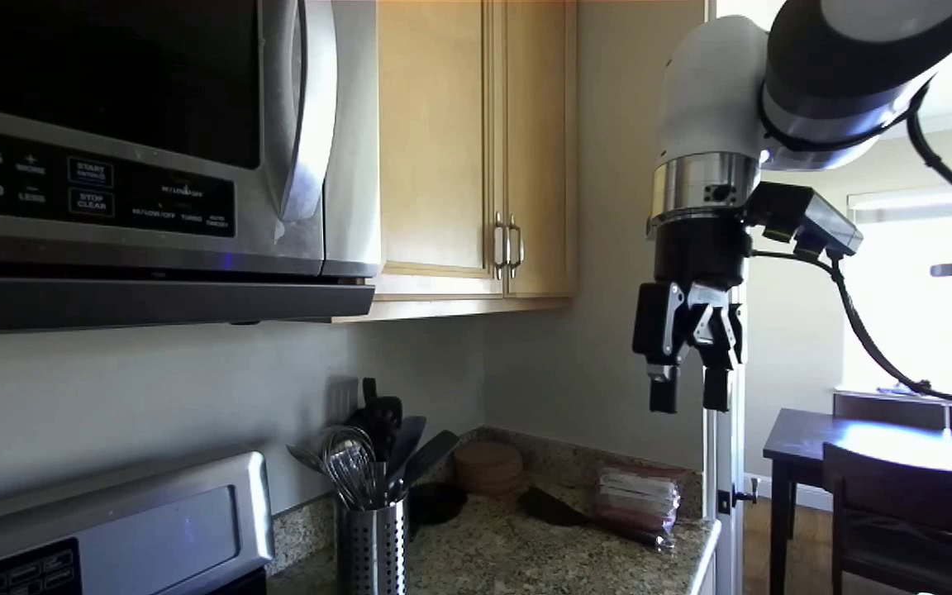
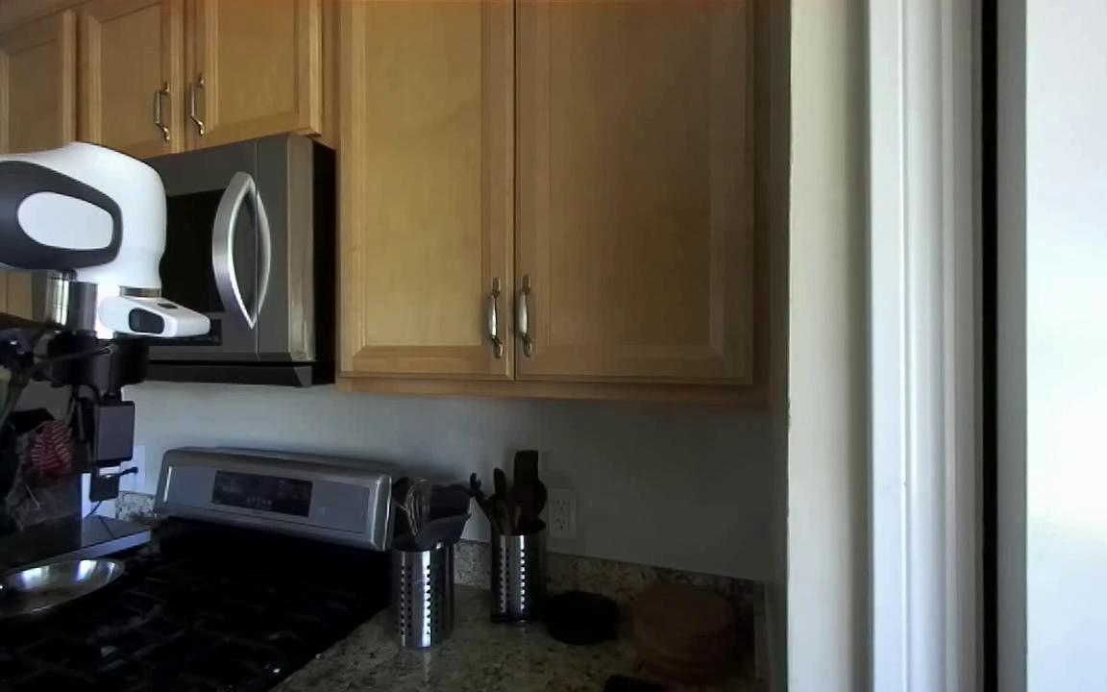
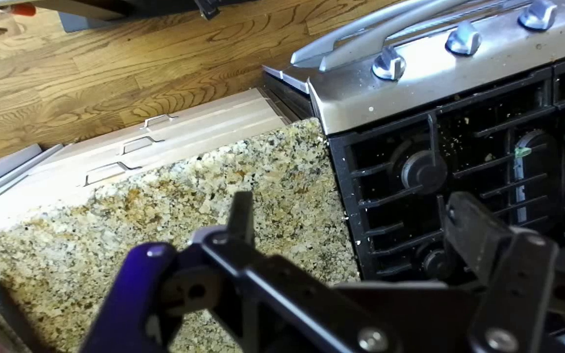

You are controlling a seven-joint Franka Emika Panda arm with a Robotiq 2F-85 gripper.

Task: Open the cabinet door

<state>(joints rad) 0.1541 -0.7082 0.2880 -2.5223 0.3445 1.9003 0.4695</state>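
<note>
The end effector (image 1: 689, 397) hangs pointing down, its two fingers (image 1: 663, 392) spread wide, well apart from the cabinet doors (image 2: 427, 202). In both exterior views these wooden doors are shut, side by side above the back edge of the table (image 1: 517, 554) and just beside the microwave (image 2: 286, 255); their metal handles (image 2: 495, 319) stand upright close to the seam, low down. In the wrist view one fingertip (image 3: 241, 213) shows before the table and the other before the dark top of the stove (image 3: 464, 142), either side of the edge where table and stove meet. A perforated metal holder (image 2: 424, 601) full of utensils (image 2: 433, 509) stands near that edge, and another such holder (image 2: 517, 577) stands by the back edge. A round brown stack (image 1: 488, 468) sits near the back corner away from the stove, and a plastic-wrapped pack (image 1: 637, 502) lies near the front edge, with a dark flat piece (image 1: 553, 506) just beside it.
</note>
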